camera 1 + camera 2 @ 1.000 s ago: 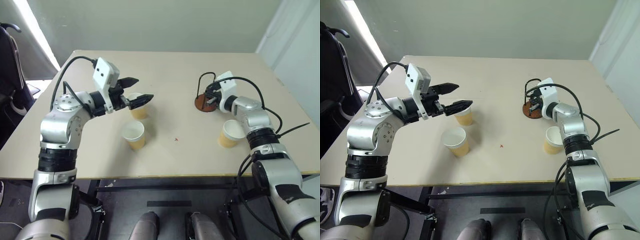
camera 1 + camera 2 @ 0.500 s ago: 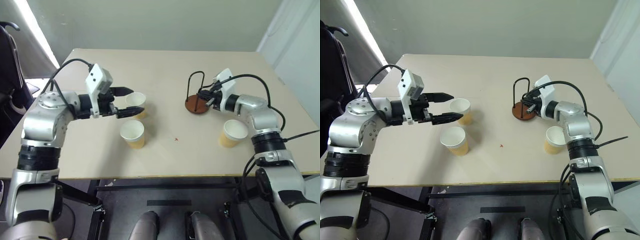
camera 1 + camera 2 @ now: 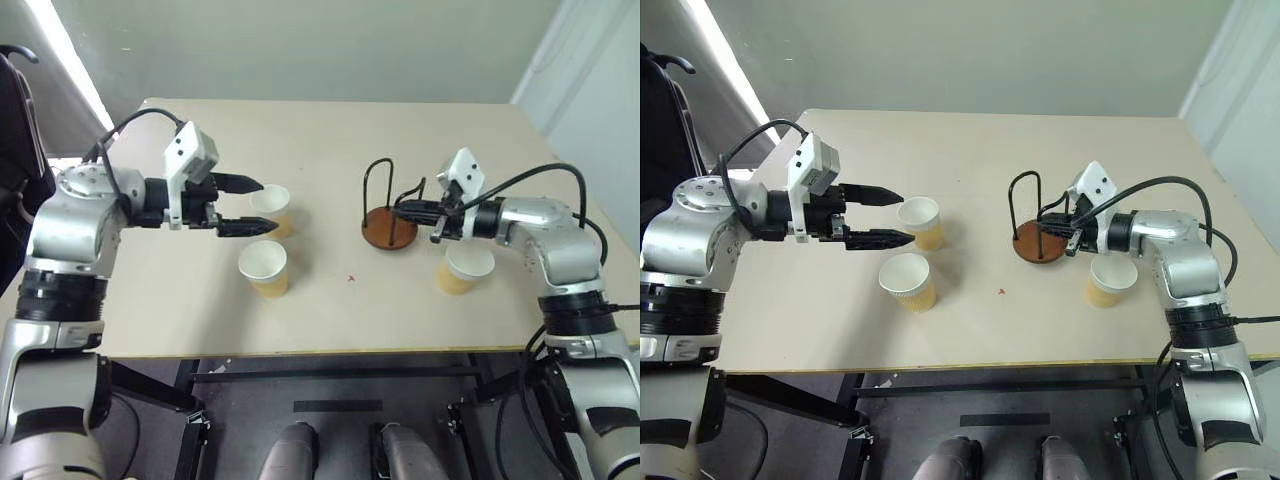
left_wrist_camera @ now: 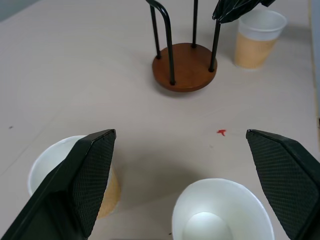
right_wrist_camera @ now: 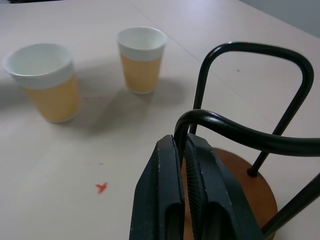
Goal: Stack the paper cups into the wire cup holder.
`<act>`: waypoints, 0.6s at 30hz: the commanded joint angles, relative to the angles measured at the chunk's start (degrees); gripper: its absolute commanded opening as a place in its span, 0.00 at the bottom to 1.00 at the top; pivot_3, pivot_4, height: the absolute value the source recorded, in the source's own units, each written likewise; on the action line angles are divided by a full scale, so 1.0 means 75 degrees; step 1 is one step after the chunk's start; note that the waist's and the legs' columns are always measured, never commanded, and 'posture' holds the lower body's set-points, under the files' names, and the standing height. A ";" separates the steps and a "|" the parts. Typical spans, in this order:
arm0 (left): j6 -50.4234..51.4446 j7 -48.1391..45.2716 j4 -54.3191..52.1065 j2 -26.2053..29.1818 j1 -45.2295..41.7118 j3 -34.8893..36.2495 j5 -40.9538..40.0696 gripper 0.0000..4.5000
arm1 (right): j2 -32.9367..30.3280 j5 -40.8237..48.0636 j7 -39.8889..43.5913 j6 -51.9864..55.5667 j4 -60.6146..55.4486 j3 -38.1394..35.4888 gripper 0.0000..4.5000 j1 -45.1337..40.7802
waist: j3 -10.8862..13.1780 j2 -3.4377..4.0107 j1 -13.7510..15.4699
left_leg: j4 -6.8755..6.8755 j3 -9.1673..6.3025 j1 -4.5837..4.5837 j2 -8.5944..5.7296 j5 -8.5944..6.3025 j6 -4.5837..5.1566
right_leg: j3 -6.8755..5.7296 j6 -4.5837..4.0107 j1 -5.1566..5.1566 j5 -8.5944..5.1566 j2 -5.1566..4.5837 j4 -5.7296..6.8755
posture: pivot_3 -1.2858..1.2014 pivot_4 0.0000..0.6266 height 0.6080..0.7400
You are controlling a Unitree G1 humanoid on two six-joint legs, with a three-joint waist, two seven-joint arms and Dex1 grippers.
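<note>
On the table, the right gripper point(image 3: 1055, 229) pinched a loop of the holder point(image 3: 1038, 240) mid-table, the left gripper point(image 3: 243, 208) stood wide beside the cups point(image 3: 265, 268); hold the holder level.

Left arm reaches in from the left, its gripper point(image 3: 243, 206) level with fingers spread wide, holding nothing. Right arm bends inward, its gripper point(image 3: 401, 209) pinched shut on a wire loop point(image 5: 235, 131).

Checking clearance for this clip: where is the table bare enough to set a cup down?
Bare: the far table behind the cup holder, and the strip between the front left cup and right cup. Crowded: around both left cups, by the left pincer.
</note>
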 commanded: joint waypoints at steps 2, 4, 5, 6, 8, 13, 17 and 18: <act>0.0031 -0.0423 -0.0181 0.0129 -0.0343 -0.0015 -0.0044 1.00 | -0.0215 0.0411 0.0202 0.0257 -0.0872 -0.0027 0.01 0.0120 | 0.0000 0.0000 0.0004 | 0.0000 -0.0001 -0.0001 0.0000 0.0001 0.0001 | -0.0001 0.0000 0.0001 0.0000 0.0000 -0.0001 | 0.52 0.24 1.00; 0.0049 -0.0614 -0.0170 0.0168 -0.0462 -0.0078 -0.0036 1.00 | -0.0239 0.0467 0.0235 0.0337 -0.1013 0.0013 0.01 0.0160 | 0.0000 0.0000 0.0002 | 0.0002 -0.0001 -0.0002 -0.0001 0.0001 0.0003 | 0.0000 0.0000 0.0001 0.0000 0.0000 -0.0002 | 0.52 0.24 1.00; 0.0075 -0.0731 -0.0177 0.0198 -0.0522 -0.0117 -0.0040 1.00 | -0.0245 0.0497 0.0252 0.0375 -0.1069 0.0033 0.01 0.0174 | 0.0000 -0.0001 0.0000 | 0.0002 0.0000 -0.0002 -0.0001 0.0002 0.0004 | 0.0000 0.0000 0.0001 0.0000 0.0000 -0.0002 | 0.52 0.24 1.00; 0.0106 -0.0836 -0.0202 0.0229 -0.0567 -0.0146 -0.0047 1.00 | -0.0254 0.0518 0.0268 0.0405 -0.1125 0.0051 0.01 0.0195 | 0.0000 -0.0001 -0.0001 | 0.0002 -0.0001 0.0000 0.0000 0.0001 0.0006 | 0.0000 0.0000 0.0001 0.0000 0.0000 -0.0001 | 0.52 0.24 1.00; 0.0276 -0.1076 -0.0303 0.0286 -0.0675 -0.0189 -0.0142 1.00 | -0.0281 0.0562 0.0321 0.0431 -0.1228 0.0106 0.01 0.0253 | 0.0000 0.0000 0.0000 | 0.0002 -0.0001 0.0001 0.0000 0.0001 0.0007 | 0.0000 -0.0001 0.0001 0.0000 0.0000 0.0001 | 0.52 0.24 1.00; 0.0648 -0.1783 -0.0735 0.0578 -0.0750 -0.0379 -0.0321 1.00 | -0.0346 0.0645 0.0485 0.0364 -0.1305 0.0228 0.01 0.0347 | 0.0000 -0.0001 -0.0003 | 0.0003 -0.0001 -0.0001 0.0000 0.0000 0.0012 | 0.0000 -0.0001 0.0001 -0.0001 0.0000 -0.0001 | 0.52 0.24 1.00; 0.0661 -0.1903 -0.0786 0.0636 -0.0769 -0.0432 -0.0259 1.00 | -0.0335 0.0636 0.0549 0.0280 -0.1244 0.0294 0.01 0.0377 | 0.0000 -0.0001 -0.0003 | 0.0003 -0.0001 0.0000 0.0000 0.0001 0.0015 | 0.0000 -0.0008 0.0002 -0.0005 0.0000 0.0000 | 0.52 0.24 1.00; 0.0663 -0.1899 -0.0789 0.0630 -0.0763 -0.0425 -0.0259 1.00 | -0.0321 0.0627 0.0565 0.0269 -0.1225 0.0314 0.01 0.0390 | 0.0000 -0.0001 -0.0003 | 0.0003 -0.0001 0.0002 0.0000 0.0002 0.0016 | 0.0000 -0.0012 0.0003 -0.0007 0.0000 0.0000 | 0.52 0.24 1.00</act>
